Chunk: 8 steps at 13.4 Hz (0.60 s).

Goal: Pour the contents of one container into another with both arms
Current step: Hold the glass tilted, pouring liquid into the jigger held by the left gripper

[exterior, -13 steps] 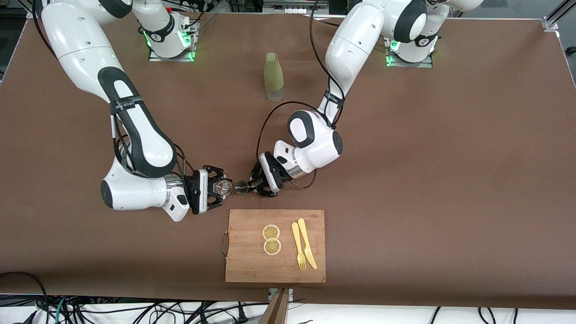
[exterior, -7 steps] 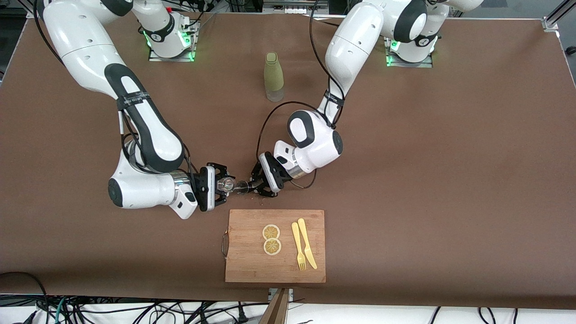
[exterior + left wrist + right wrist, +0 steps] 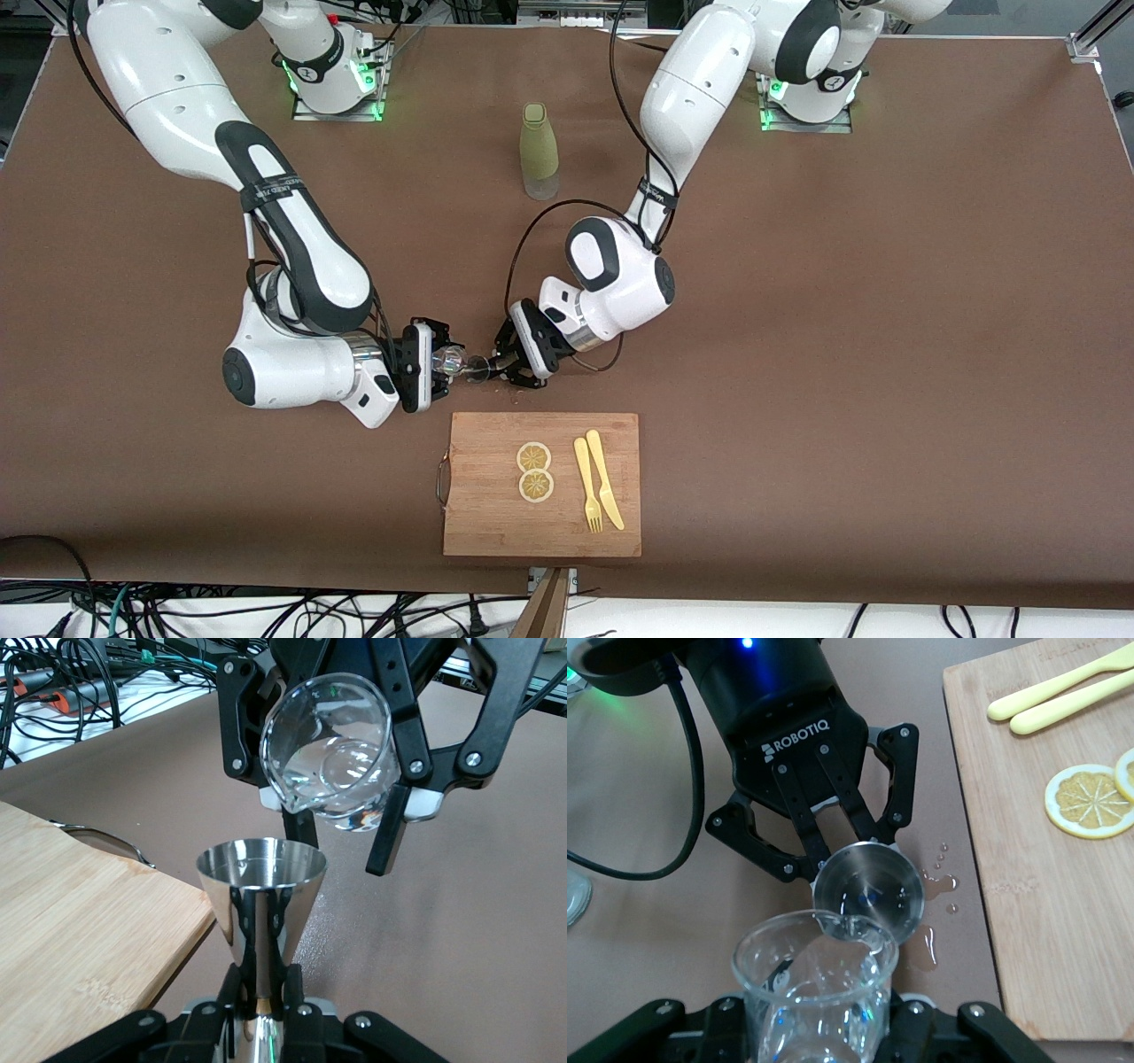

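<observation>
Just beside the cutting board (image 3: 541, 484), a steel jigger (image 3: 478, 369) is pinched upright by the left gripper (image 3: 502, 364). A glass beaker (image 3: 449, 361) is clamped in the right gripper (image 3: 440, 363), tilted over the jigger.

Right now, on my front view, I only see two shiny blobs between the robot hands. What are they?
Observer: The right gripper holds a glass beaker, tipped with its spout over a steel jigger that the left gripper holds upright.
Operator: Is there water in the glass one?
Observer: Yes, the left wrist view shows water pooled in its lower side.
Operator: Is the table wet?
Observer: Yes, drops lie on the table beside the jigger, near the cutting board.
</observation>
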{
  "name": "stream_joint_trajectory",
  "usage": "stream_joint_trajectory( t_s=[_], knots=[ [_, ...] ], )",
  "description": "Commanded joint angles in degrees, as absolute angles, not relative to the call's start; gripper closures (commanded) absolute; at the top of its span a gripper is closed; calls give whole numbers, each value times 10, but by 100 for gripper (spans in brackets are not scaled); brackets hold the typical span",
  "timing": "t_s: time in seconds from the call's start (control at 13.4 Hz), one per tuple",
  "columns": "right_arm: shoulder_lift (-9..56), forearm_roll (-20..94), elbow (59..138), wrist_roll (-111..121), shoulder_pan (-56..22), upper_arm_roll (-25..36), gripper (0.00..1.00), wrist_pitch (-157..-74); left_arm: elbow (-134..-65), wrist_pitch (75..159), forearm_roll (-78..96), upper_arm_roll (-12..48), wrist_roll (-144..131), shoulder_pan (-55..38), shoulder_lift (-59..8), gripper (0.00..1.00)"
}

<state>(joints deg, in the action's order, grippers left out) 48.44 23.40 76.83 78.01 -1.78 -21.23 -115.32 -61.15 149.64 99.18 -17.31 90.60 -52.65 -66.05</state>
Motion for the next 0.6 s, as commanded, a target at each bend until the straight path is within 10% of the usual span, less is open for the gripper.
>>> stream_joint_trajectory(
  t_s=[0.0, 0.52],
  knots=[
    [476, 214, 766, 758, -15, -219, 62, -1146, -588, 1505, 1005, -185, 899, -533, -676, 100],
    [476, 185, 754, 727, -27, -220, 62, -1146, -588, 1505, 1005, -185, 900, -533, -676, 100]
  ],
)
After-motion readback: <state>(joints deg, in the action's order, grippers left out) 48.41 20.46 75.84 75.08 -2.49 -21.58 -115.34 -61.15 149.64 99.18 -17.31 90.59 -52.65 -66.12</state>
